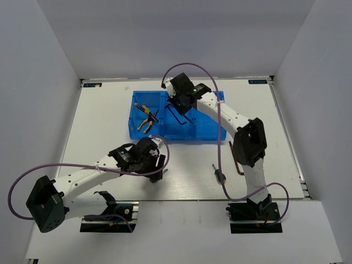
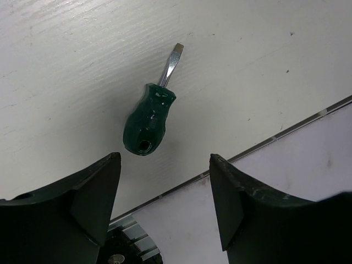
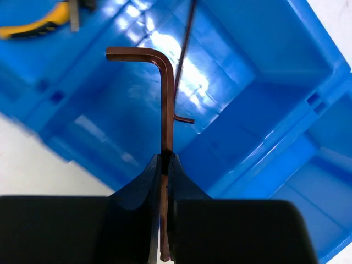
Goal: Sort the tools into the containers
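Hovering spread, left hand (image 2: pixel 165 159) faces the screwdriver (image 2: pixel 147 124), handle nearest, blade away. Right hand (image 3: pixel 166 159) clamps a hex key (image 3: pixel 165 93).

Blue bin (image 1: pixel 192 132), green screwdriver (image 2: pixel 147 124), yellow-black pliers (image 1: pixel 146 117), coppery hex key (image 3: pixel 166 104).

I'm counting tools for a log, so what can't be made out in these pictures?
- Top view: the left gripper covers the stubby green-handled screwdriver beneath it.
- Right wrist view: the yellow-and-black-handled pliers are blurred and cut off by the top edge.
- Top view: the right arm crosses the bright blue plastic bin's right compartment, hiding part of its floor.
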Available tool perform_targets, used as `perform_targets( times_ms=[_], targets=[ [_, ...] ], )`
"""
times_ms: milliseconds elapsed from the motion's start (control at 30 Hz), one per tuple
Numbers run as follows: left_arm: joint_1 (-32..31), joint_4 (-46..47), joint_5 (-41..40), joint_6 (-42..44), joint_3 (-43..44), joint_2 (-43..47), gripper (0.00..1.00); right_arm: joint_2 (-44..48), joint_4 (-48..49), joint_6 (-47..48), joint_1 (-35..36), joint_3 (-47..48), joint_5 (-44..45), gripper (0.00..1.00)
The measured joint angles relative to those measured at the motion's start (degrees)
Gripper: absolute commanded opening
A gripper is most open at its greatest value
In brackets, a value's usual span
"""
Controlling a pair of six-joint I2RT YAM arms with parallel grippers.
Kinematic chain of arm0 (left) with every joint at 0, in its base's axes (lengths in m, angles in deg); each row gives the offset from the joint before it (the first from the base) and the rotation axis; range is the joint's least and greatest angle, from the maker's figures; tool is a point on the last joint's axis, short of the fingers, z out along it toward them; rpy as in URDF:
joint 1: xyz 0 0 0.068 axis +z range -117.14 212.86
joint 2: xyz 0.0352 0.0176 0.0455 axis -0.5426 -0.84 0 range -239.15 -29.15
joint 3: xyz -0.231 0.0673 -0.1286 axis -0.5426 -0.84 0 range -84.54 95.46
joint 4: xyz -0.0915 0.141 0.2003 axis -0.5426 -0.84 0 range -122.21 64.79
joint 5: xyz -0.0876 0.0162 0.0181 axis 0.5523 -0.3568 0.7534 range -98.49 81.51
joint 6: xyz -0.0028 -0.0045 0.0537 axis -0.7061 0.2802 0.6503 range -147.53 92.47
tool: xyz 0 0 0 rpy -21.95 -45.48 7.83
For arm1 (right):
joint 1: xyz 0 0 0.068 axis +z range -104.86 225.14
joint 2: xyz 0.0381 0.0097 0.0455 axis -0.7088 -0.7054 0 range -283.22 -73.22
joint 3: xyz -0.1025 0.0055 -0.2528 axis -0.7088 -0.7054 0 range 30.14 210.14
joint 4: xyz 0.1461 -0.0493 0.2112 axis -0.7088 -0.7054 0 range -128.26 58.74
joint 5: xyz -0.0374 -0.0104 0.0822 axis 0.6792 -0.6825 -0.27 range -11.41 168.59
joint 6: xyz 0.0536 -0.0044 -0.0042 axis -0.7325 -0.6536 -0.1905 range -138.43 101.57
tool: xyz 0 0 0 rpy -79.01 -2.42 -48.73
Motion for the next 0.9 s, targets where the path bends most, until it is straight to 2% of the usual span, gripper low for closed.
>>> perform_targets(
  times_ms=[267, 300, 400, 433, 467, 567, 633, 700, 733, 867, 900],
  targets=[
    [-1.79, 0.50, -1.66, 0.02, -0.04, -1.66, 0.76, -4.44, -0.20, -4.70, -0.11, 0.74, 6.29, 0.00],
    [-2.03, 0.63, -1.92, 0.02, -0.04, -2.05, 0.76, -4.46, -0.20, -5.18, -0.11, 0.74, 6.36, 0.11],
    [-2.45, 0.79, -2.56, 0.02, -0.04, -2.82, 0.76, -4.46, -0.17, -5.88, -0.17, 0.85, 6.10, 0.24],
    [-2.54, 0.85, -2.75, 0.02, -0.04, -2.91, 0.76, -4.46, -0.22, -6.12, -0.24, 0.92, 5.97, 0.37],
    [-2.58, 0.85, -2.97, 0.02, -0.04, -3.04, 0.76, -4.46, -0.22, -6.49, -0.28, 0.94, 5.68, 0.41],
    [-2.78, 0.85, -3.48, 0.02, -0.02, -3.34, 0.76, -4.46, -0.24, -6.99, -0.44, 1.16, 4.98, 0.46],
    [-2.99, 0.87, -3.74, 0.02, -0.02, -3.48, 0.76, -4.46, -0.26, -7.15, -0.66, 1.29, 4.46, 0.46],
    [-3.26, 0.85, -4.13, 0.02, -0.02, -3.63, 0.76, -4.44, -0.28, -7.32, -0.79, 1.38, 3.80, 0.46],
    [-3.45, 0.83, -4.33, 0.02, -0.02, -3.63, 0.76, -4.39, -0.31, -7.48, -0.87, 1.38, 3.52, 0.35],
    [-3.72, 0.59, -5.27, 0.02, 0.17, -3.63, 0.76, -2.45, -1.42, -8.22, -1.46, 1.05, 2.54, 0.00],
    [-3.85, 0.42, -5.64, 0.02, 0.39, -3.65, 0.76, -0.66, -1.38, -8.46, -1.79, 0.11, 2.47, 0.00]
  ],
)
